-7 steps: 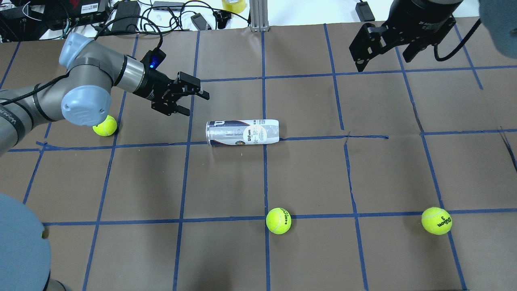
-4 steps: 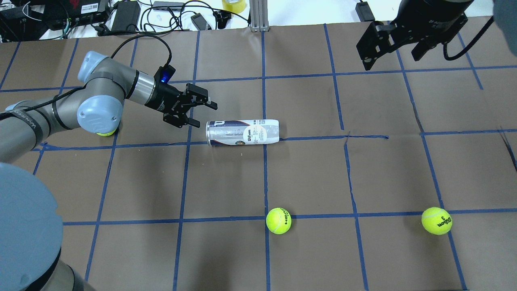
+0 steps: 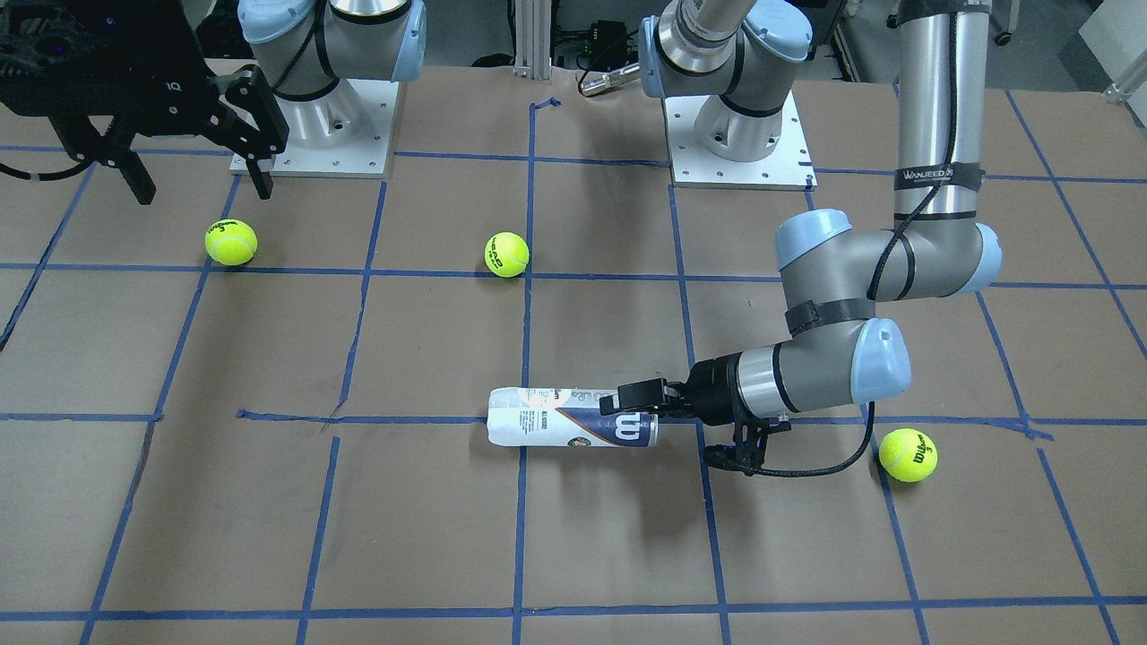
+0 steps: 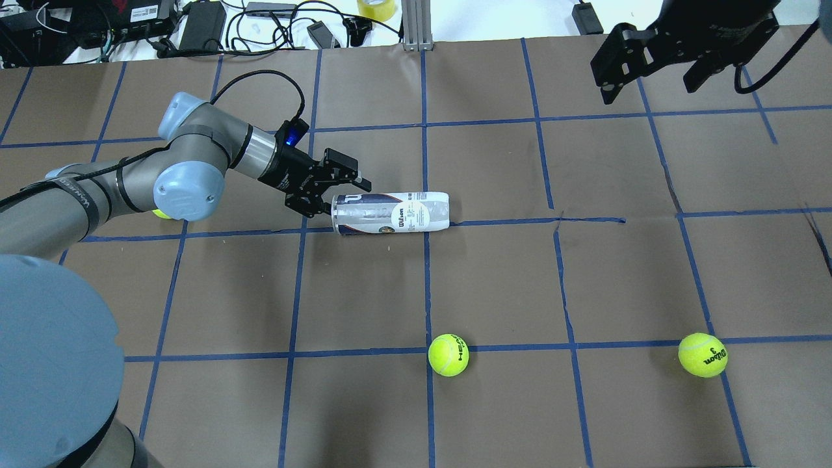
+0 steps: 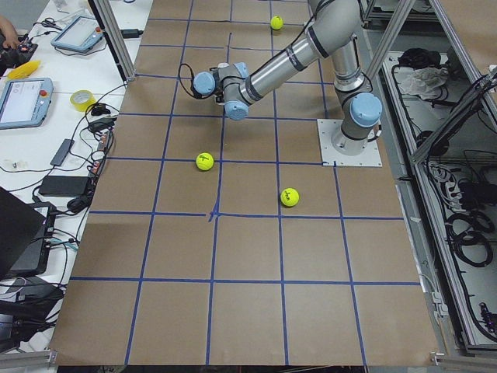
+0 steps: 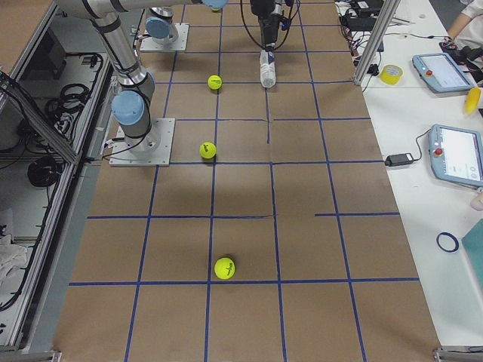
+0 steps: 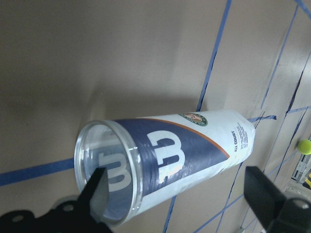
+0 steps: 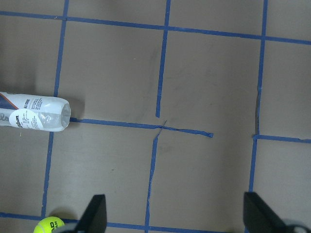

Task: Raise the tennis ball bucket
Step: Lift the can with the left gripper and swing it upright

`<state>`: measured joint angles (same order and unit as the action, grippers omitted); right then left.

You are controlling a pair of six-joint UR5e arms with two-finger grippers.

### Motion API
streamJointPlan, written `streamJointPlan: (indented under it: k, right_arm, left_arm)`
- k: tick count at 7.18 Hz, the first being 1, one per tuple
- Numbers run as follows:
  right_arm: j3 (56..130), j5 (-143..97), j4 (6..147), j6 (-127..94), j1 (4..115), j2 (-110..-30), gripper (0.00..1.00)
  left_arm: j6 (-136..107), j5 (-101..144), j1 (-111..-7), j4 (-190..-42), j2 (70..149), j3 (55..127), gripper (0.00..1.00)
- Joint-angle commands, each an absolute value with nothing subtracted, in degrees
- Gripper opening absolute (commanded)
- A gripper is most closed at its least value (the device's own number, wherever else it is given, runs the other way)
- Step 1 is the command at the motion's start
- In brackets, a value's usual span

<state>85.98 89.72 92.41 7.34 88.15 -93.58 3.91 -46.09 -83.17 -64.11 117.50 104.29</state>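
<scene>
The tennis ball bucket (image 4: 396,212) is a clear tube with a white and navy Wilson label. It lies on its side on the brown table, and also shows in the front view (image 3: 556,427). My left gripper (image 4: 344,198) is open at the tube's open left end, fingers on either side of the rim. In the left wrist view the tube (image 7: 194,150) lies between the fingertips (image 7: 95,194), and the jaws are not closed on it. My right gripper (image 4: 656,71) is open and empty, high over the far right of the table.
Five loose tennis balls lie on the table, among them one near the front middle (image 4: 448,355), one front right (image 4: 702,355), and one half hidden behind my left elbow (image 4: 161,213). Cables and electronics (image 4: 195,26) lie along the far edge. Blue tape lines grid the table.
My left gripper has moved right and down to the tube's open end, still open. My right gripper has drifted slightly right. The tube has not moved.
</scene>
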Motion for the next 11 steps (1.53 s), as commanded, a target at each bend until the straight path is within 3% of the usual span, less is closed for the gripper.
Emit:
streamJointPlan:
  k: [1, 2, 5, 8, 9, 11]
  right_arm:
    - [86.04, 89.74, 92.63, 7.12, 88.15, -93.52, 1.0]
    - [86.04, 89.65, 92.72, 7.21, 88.15, -93.52, 1.0]
    - [86.04, 89.65, 92.9, 7.29, 88.15, -93.52, 1.0]
    - [86.04, 89.65, 92.99, 7.38, 87.63, -93.43, 1.0]
    - [86.04, 89.56, 92.99, 7.47, 87.63, -93.43, 1.0]
    - [86.04, 89.65, 92.9, 7.38, 87.63, -93.43, 1.0]
  left_arm:
    - [-5.1, -46.75, -83.23, -63.99, 117.51, 103.89, 0.22]
    - [-13.36, -46.15, -83.32, -63.81, 117.51, 103.28, 0.0]
    - [-25.78, -46.84, -83.58, -62.22, 116.02, 97.51, 0.0]
    - [-34.54, -57.24, -85.24, -67.03, 115.22, 80.13, 0.0]
    - [-33.84, -66.27, -88.39, -68.37, 115.22, 73.72, 0.0]
    - [-13.39, -82.12, -93.85, -71.88, 115.75, 70.4, 0.0]
